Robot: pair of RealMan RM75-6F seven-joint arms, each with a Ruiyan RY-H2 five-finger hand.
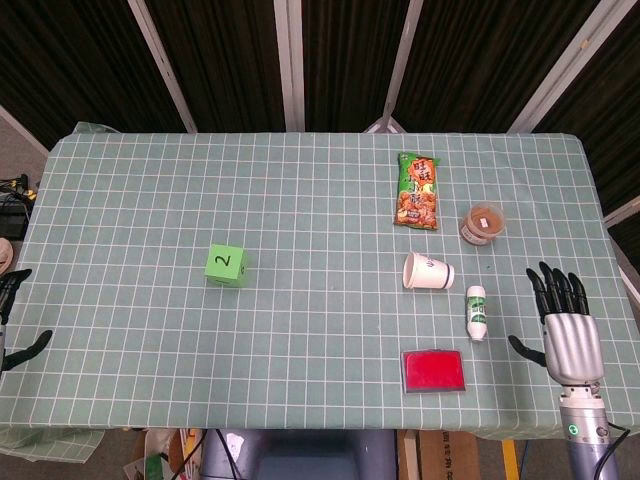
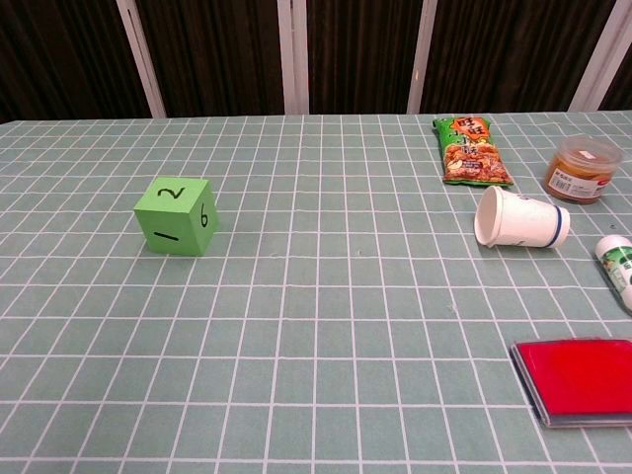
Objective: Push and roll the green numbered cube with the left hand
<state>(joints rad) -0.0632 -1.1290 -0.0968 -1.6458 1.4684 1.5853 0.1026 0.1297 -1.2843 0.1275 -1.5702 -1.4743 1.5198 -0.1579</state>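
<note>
The green numbered cube sits on the left half of the table with a 2 on its top face; the chest view shows the cube with 2 on top and 1 and 6 on its near sides. Only the dark fingertips of my left hand show at the far left edge of the head view, spread apart, well left of the cube and holding nothing. My right hand hovers near the table's right front corner, fingers spread and empty. Neither hand appears in the chest view.
On the right half lie a green snack bag, a brown lidded tub, a tipped white paper cup, a small white bottle and a red flat case. The green checked tablecloth covers the table.
</note>
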